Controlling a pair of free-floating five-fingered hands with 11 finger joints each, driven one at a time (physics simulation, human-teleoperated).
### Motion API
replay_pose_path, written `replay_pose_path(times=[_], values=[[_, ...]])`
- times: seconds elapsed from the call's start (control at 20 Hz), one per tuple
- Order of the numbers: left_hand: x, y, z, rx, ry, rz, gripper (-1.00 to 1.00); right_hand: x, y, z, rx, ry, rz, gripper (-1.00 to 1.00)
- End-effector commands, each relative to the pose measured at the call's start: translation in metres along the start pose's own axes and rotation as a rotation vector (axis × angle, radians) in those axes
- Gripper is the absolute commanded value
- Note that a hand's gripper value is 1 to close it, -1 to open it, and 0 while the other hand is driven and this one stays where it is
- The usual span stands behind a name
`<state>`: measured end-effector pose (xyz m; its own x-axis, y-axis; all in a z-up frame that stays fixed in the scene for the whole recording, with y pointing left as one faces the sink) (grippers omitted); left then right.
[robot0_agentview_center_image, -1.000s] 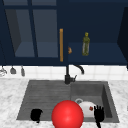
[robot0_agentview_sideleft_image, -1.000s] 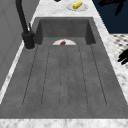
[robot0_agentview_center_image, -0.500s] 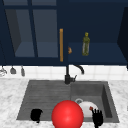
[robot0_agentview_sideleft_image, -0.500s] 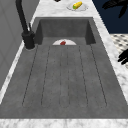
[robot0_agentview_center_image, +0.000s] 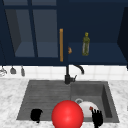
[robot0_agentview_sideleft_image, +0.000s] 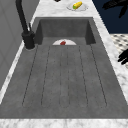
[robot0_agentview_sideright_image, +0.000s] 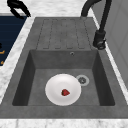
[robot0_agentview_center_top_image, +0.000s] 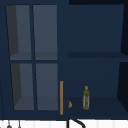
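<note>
Hovering: right hand (robot0_agentview_center_image: 97, 118), fingers spread apart, is floating beside the plate (robot0_agentview_center_image: 86, 109).
Left hand (robot0_agentview_center_image: 36, 115): curling shut, holding nothing.
Plate: likely stiff, breakable; rim suits gripping.

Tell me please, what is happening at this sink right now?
Two black robot hands hover at the front edge of the grey sink. The right robot hand, fingers straight, is beside the white round plate in the basin, which carries a small red piece. The left robot hand hangs in front of the draining board, curled, holding nothing.
</note>
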<state>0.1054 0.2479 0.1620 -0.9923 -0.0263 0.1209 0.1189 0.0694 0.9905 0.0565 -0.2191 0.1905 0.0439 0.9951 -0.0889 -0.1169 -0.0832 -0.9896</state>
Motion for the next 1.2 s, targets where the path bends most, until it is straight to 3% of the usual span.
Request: replay_pose_path(times=[0.0,0.35,0.4,0.55,0.8,1.05,1.1,1.15], values=[[0.000,0.000,0.000,0.000,0.000,0.000,0.00,0.000,0.000,0.000,0.000,0.000,0.000,-1.00],[0.000,0.000,0.000,0.000,0.000,0.000,0.00,0.000,0.000,0.002,0.000,0.000,-0.001,-1.00],[0.000,0.000,0.000,0.000,0.000,-0.001,-1.00,0.000,0.000,0.002,0.000,0.000,-0.001,0.00],[0.001,0.005,-0.001,0.010,0.001,-0.014,-1.00,0.000,-0.001,0.002,-0.010,-0.002,0.007,0.00],[-0.005,0.022,0.001,-0.005,-0.042,0.016,-1.00,0.000,-0.001,0.002,-0.017,0.000,0.001,0.00],[0.001,0.042,-0.002,-0.055,-0.044,0.019,-1.00,0.000,-0.001,0.002,-0.020,0.001,-0.002,0.00],[0.000,0.044,-0.002,-0.058,-0.009,0.035,-1.00,0.000,0.000,0.002,-0.021,0.001,-0.003,0.00],[0.004,0.051,-0.005,-0.072,-0.008,0.025,-1.00,0.000,0.000,0.002,-0.021,0.001,-0.003,0.00]])
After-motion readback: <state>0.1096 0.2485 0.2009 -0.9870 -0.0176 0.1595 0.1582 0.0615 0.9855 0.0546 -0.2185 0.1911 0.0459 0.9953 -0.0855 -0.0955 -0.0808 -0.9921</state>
